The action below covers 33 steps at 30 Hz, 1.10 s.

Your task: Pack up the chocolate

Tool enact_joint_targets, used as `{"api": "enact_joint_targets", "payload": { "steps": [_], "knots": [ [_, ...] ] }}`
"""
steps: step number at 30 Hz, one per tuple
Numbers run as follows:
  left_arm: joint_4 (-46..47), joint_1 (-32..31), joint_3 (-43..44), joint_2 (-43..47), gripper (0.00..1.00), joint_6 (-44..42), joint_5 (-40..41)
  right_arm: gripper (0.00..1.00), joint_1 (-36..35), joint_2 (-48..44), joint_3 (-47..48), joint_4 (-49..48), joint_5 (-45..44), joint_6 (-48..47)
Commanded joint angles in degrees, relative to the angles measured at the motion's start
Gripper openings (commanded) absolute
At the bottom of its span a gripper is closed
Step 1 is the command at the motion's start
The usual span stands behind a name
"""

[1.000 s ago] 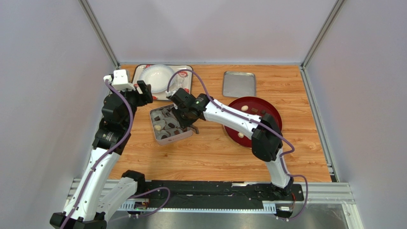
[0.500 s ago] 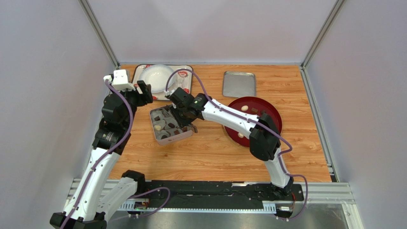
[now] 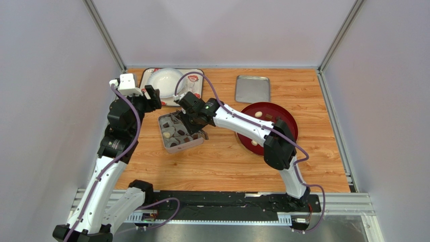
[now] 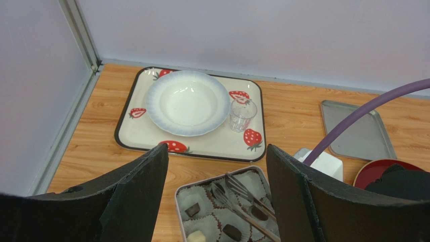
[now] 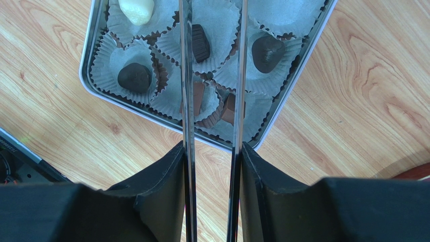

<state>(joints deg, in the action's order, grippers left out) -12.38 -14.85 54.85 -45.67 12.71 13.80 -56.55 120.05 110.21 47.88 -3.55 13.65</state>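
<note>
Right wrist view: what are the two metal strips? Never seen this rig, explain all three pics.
Two robot arms are bolted at the near edge of a wooden table. The top view looks down from above and behind them. Each wrist view comes from a camera on that arm, so the black shapes at its bottom are that arm's own fingers. The strips are the blades of metal tongs, which the right gripper holds over a tin of paper cups, several holding chocolate. The left gripper is open and empty. Also on the table: a red plate with more pieces, a flat metal tray, and a strawberry tray carrying a white bowl and a glass.
</note>
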Motion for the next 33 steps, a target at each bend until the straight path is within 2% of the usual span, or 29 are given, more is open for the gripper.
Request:
{"api": "enact_joint_targets", "payload": {
  "steps": [1,10,24,33],
  "knots": [
    [0.17,0.44,2.63,0.93,0.79,-0.14,0.08,0.41,0.13,-0.08,2.81,-2.35,-0.75,-0.11],
    [0.34,0.44,2.54,0.93,0.79,-0.05,-0.18,0.33,0.83,-8.15,-0.96,-0.86,-3.65,1.46],
    [0.34,0.44,2.54,0.67,0.79,0.3,-0.79,0.32,10.31,-30.57,-30.29,3.8,-8.14,9.9],
    [0.17,0.44,2.54,0.14,0.79,0.39,-1.15,0.32,15.59,-42.87,-43.58,8.54,-8.93,12.19]
  ]
}}
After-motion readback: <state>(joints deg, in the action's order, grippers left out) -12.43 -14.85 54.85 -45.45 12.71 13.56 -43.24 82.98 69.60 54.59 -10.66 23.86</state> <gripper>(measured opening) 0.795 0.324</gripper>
